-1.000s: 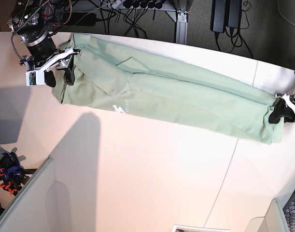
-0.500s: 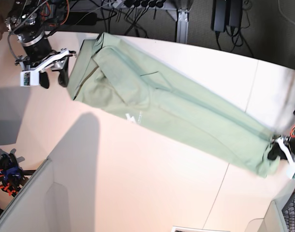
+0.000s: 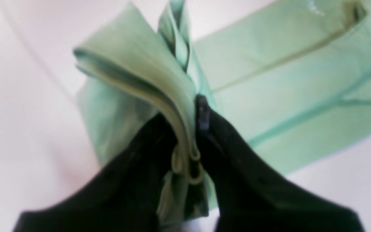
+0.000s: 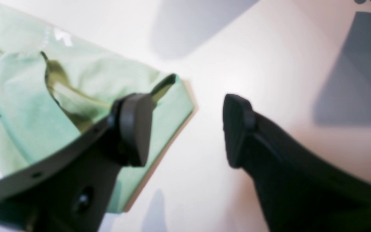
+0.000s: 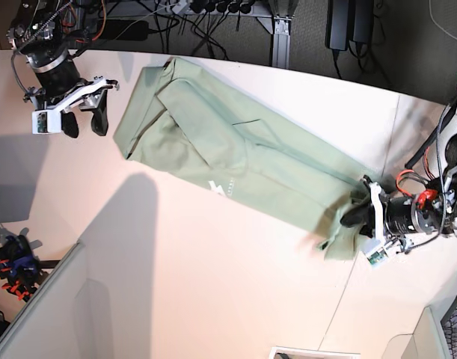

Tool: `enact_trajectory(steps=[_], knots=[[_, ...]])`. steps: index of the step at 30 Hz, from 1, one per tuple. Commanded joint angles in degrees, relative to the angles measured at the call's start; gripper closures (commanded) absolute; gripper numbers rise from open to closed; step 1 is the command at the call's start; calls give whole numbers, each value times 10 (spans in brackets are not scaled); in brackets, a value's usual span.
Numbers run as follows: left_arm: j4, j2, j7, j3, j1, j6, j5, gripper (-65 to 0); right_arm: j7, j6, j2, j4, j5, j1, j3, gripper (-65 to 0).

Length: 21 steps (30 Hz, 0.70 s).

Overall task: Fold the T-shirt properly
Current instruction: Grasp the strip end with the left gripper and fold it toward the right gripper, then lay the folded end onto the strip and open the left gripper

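1. shirt axis first: the t-shirt [image 5: 235,161] is lying as a long narrow band across the worktop [image 5: 183,299], running from the far left corner region down toward the right edge, so its long axis is sitting diagonal to the worktop's edges.

2. the left gripper [image 5: 357,213] is pinching the band's end nearest the right edge; in the left wrist view its dark fingers [image 3: 237,167] are clamping several stacked layers of green cloth, bunched and standing up between the jaws.

3. the right gripper [image 5: 82,120] is hanging near the far left corner with its jaws standing wide and nothing between them; the band's other end is lying just beside it, apart from it, toward the worktop's middle.

4. in the right wrist view one of the fingers [image 4: 134,129] is overlapping the shirt's corner while the other is over bare worktop, so the cloth edge is showing inside the gap rather than to one side of it.

5. judged from this, the coming fold is turning on bringing one end along the long axis toward the other; the left gripper already has its end, and the right gripper would need to shift sideways onto the free end to share the lift.

6. the white logo [image 5: 218,187] is facing up on the band's near edge, about midway.
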Motion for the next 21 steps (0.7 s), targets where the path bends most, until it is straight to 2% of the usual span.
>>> enact_trajectory(steps=[1, 5, 9, 15, 21], knots=[[9, -4, -7, -2, -11, 5, 3, 0, 15, -2, 8, 9, 7, 1, 5, -347], [9, 16, -3, 1, 11, 5, 11, 0, 15, -2, 8, 9, 6, 1, 6, -347], [9, 30, 17, 1, 25, 5, -12, 0, 19, -2, 8, 9, 8, 2, 6, -347], [9, 41, 17, 1, 28, 3, -25, 0, 19, -2, 8, 9, 8, 1, 6, -347], [10, 41, 26, 1, 28, 3, -65, 0, 19, -2, 8, 9, 7, 1, 6, -347]])
